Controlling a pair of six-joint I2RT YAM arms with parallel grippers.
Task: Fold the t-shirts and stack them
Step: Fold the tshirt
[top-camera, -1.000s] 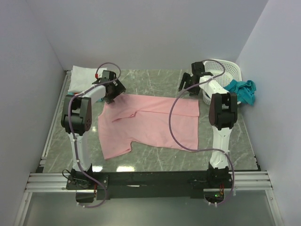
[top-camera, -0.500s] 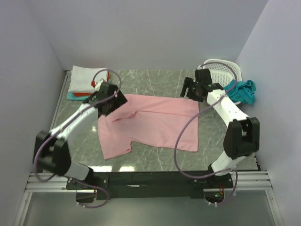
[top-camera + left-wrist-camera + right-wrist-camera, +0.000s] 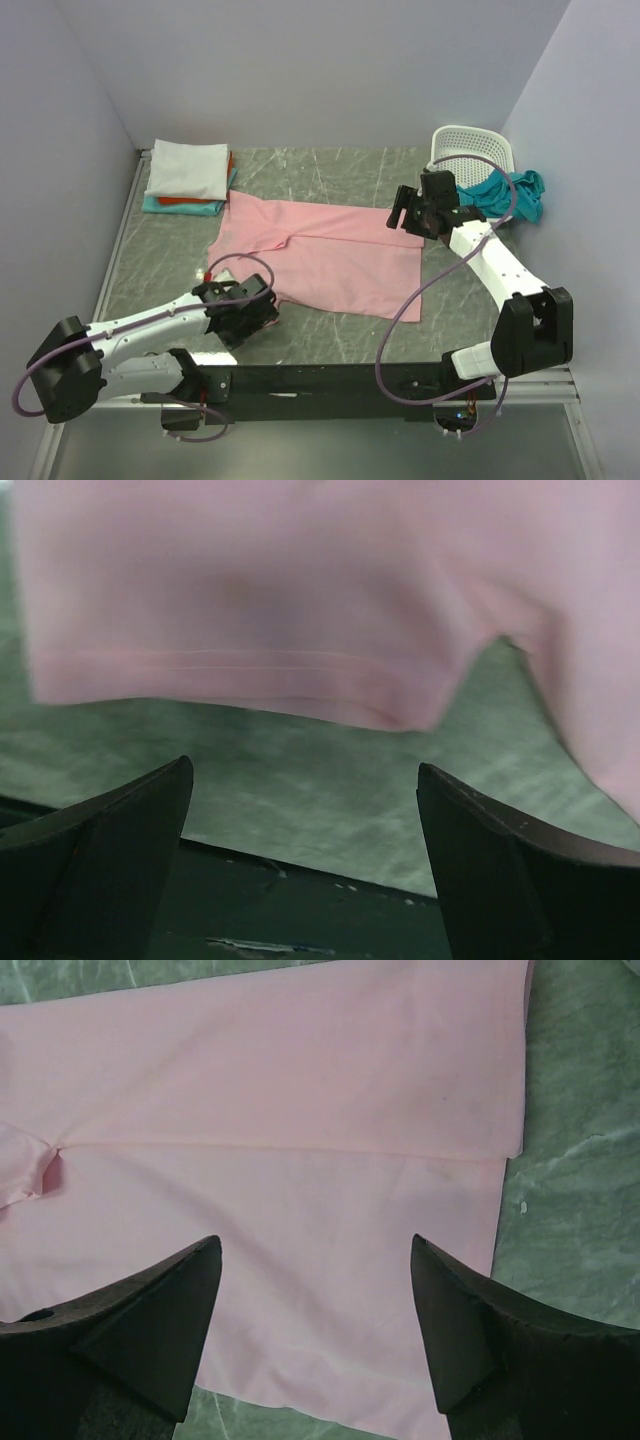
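The pink t-shirt (image 3: 335,255) lies spread flat in the middle of the table. My left gripper (image 3: 243,316) hovers low over its near-left sleeve, open and empty. In the left wrist view the sleeve's hem (image 3: 250,670) lies just beyond the open left gripper (image 3: 305,780). My right gripper (image 3: 411,213) is open above the shirt's far right corner. The right wrist view shows pink t-shirt cloth (image 3: 300,1110) under the open right gripper (image 3: 315,1250). A folded white t-shirt (image 3: 188,169) tops a stack with orange-red (image 3: 183,201) and teal layers. Another teal t-shirt (image 3: 516,193) hangs crumpled by the basket.
A white lattice basket (image 3: 470,148) stands at the back right corner. The folded stack sits at the back left by the wall. The table's dark near edge (image 3: 300,890) is right under the left gripper. Cables loop from both arms.
My left arm has swung from the shirt's far left shoulder down to its near-left sleeve. The right gripper has come slightly nearer, over the far right corner. Both stayed open.
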